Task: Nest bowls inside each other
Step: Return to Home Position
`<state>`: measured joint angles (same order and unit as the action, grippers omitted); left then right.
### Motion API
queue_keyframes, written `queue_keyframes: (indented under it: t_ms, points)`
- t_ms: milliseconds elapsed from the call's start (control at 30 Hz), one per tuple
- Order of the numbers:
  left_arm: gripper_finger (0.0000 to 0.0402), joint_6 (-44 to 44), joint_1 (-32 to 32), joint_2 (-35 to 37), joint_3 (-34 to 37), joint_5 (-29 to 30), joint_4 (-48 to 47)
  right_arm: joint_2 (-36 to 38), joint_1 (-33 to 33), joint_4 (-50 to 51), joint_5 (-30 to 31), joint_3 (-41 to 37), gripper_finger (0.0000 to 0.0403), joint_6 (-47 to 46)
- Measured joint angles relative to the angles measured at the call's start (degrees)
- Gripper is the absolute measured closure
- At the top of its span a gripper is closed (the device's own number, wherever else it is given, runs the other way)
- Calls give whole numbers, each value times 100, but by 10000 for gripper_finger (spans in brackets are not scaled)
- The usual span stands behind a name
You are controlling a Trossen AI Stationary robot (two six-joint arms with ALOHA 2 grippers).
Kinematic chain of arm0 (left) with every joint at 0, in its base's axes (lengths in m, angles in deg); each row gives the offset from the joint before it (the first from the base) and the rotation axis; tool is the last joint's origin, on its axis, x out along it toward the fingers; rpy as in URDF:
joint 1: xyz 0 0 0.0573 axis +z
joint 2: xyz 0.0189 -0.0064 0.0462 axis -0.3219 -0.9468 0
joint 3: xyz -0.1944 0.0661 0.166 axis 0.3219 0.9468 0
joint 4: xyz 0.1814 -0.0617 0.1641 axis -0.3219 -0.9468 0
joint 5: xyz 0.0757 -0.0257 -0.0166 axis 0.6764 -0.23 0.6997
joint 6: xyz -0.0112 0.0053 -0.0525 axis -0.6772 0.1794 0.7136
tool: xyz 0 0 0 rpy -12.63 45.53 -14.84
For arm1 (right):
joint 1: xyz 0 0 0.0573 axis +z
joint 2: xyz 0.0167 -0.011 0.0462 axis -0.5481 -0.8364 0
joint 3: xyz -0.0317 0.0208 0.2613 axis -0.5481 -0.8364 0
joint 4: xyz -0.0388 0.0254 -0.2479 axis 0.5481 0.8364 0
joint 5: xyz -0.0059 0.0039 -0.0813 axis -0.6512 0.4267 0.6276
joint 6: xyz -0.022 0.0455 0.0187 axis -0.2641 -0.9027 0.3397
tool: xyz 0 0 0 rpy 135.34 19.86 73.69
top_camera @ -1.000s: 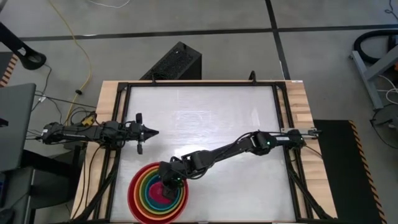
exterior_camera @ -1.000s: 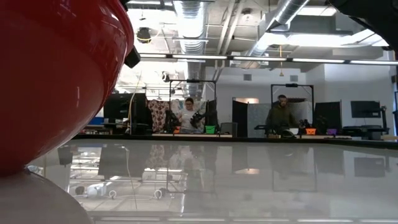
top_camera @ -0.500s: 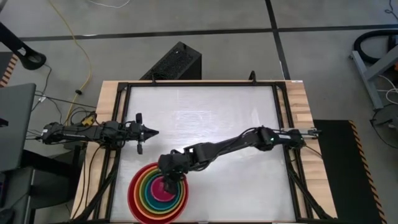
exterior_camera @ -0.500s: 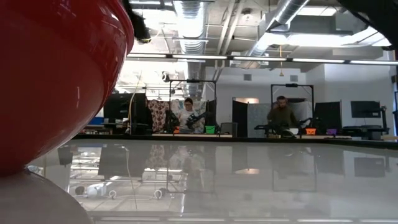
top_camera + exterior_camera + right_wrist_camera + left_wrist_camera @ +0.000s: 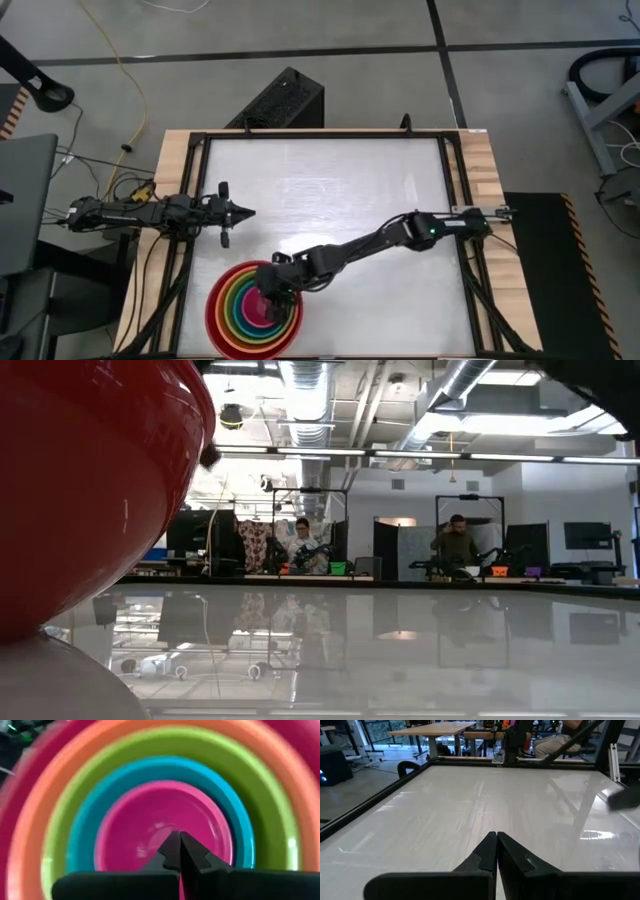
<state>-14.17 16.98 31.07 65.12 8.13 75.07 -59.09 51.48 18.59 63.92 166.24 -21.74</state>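
The bowls sit nested in one stack (image 5: 253, 312) near the table's near-left edge: red (image 5: 212, 318) outermost, then orange, lime green, teal and the pink one (image 5: 165, 815) innermost. The red bowl's wall (image 5: 90, 490) fills the left of the low view. My right gripper (image 5: 179, 837) is shut with nothing between its fingers. It slants down over the inside of the pink bowl (image 5: 262, 312). My left gripper (image 5: 250, 213) is shut and waits level at the table's left side, away from the bowls. My right gripper's shut fingertips (image 5: 172, 842) stand over the pink bowl's inside, slanting down from the table's right. Whether they touch the bowl I cannot tell.
The white table top (image 5: 350, 180) is bare from the stack to the far and right edges, inside a black frame (image 5: 450, 150). A black box (image 5: 285, 100) stands on the floor beyond the far edge. People sit at benches far back in the room (image 5: 300, 545).
My right gripper went a little toward the table's far left, then came back over the middle of the stack. The nested bowls have stayed where they were.
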Motion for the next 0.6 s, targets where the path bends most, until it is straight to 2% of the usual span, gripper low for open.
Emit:
queue_keyframes:
  t_ms: [167,300,467,600]
  points:
    - [401,0,2,0,0,0,0,-162,-73,-20,-90,6,395,-10]
    - [401,-1,0,0,-2,0,0,11,-71,111,-82,3,398,238]
    - [401,0,2,0,-2,0,0,694,32,750,498,30,397,720]
    - [401,-2,0,0,-1,0,0,974,135,1554,941,21,397,833]
